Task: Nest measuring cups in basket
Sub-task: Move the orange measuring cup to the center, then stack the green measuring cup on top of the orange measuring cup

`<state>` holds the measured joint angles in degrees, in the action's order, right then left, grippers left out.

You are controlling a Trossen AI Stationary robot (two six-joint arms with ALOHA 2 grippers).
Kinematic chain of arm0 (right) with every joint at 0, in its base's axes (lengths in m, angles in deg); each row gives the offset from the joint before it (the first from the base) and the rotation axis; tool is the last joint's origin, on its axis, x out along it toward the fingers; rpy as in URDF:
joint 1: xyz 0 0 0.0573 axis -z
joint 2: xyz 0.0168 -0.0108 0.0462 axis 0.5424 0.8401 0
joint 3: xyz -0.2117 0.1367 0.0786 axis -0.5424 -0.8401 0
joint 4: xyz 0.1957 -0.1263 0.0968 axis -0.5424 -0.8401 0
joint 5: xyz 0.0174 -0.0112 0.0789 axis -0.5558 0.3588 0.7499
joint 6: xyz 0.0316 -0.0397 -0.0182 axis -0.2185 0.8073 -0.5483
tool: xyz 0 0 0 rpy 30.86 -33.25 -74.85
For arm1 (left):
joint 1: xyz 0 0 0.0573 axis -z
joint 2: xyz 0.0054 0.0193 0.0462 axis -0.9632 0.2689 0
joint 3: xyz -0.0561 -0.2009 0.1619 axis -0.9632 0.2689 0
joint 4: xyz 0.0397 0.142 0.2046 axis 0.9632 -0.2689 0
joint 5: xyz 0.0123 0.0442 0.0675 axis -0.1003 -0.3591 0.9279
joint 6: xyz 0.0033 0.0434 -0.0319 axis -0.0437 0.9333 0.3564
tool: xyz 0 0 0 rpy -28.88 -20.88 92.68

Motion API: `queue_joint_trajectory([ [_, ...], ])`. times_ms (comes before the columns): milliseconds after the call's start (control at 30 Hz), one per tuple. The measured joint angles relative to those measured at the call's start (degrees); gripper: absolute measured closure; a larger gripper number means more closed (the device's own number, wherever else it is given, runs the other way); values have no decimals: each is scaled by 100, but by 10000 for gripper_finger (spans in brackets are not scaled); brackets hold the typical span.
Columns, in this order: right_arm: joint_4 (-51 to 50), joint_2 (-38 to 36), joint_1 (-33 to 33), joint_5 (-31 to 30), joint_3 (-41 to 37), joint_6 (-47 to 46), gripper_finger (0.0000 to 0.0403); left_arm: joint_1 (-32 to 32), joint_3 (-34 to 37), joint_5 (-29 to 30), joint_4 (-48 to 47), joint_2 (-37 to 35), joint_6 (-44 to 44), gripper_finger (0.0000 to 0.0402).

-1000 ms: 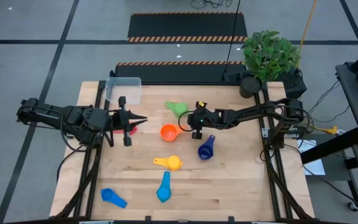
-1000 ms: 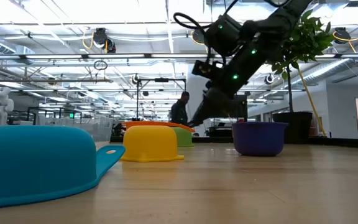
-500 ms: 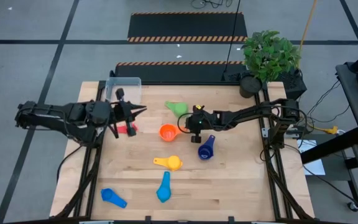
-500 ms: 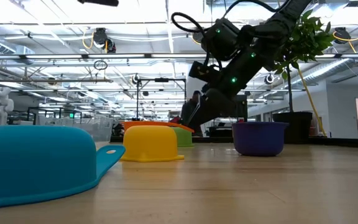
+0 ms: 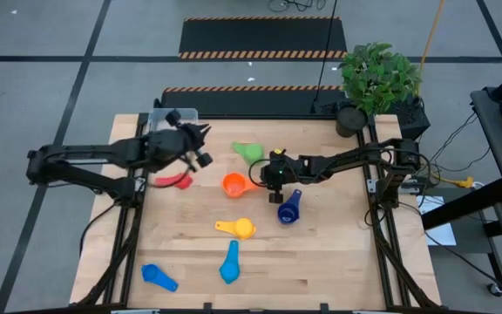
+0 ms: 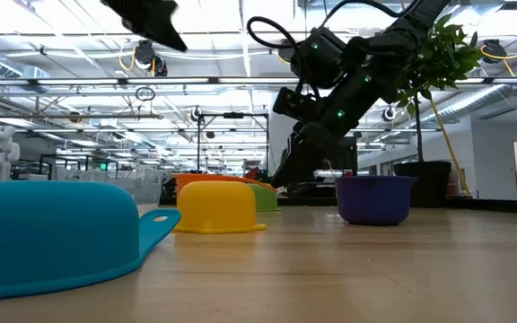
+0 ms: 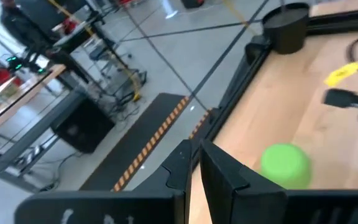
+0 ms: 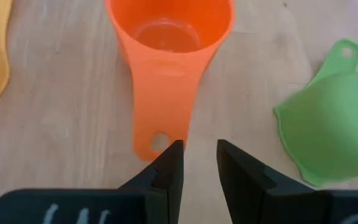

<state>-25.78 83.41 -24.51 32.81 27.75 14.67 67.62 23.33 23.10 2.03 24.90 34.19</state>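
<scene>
The right gripper hangs low over the table, its jaws slightly spread, a narrow gap between them, right at the handle end of the orange cup. That cup sits upright near the table's middle, its long axis running from bowl to handle toward the right arm. The green cup lies just beyond it, the navy cup near. The left gripper, jaws nearly pressed together and empty, is raised by the clear basket at the far left corner, with the red cup on the table near it.
</scene>
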Motion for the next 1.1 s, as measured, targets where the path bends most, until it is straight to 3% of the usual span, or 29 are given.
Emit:
queue_joint_trajectory([
  [200, -221, -193, 2, -14, 0, 17, 315, -630, 0, -458, 107, 699, 200, 364],
  [467, -1500, -1174, 2, -39, 2, -197, 314, -1297, 0, -2233, 103, 1362, 394, 364],
  [633, -2023, -1754, 2, -199, 2, -548, 314, -1579, 0, -2420, 243, 1756, 120, 364],
  [800, -1711, -1903, 28, -1686, 2, -1180, 314, -1799, 0, -2586, 338, 1998, -588, 364],
  [867, -1387, -1779, 76, -1948, -34, -1203, 314, -1812, 0, -2679, 345, 2045, -753, 364],
  [967, -711, -1537, 176, -1830, -224, -1064, 314, -1781, 0, -2791, 299, 2060, -832, 364],
  [1100, -26, -1152, 471, -978, -317, -998, 314, -1700, 0, -2793, 220, 2057, -931, 364],
])
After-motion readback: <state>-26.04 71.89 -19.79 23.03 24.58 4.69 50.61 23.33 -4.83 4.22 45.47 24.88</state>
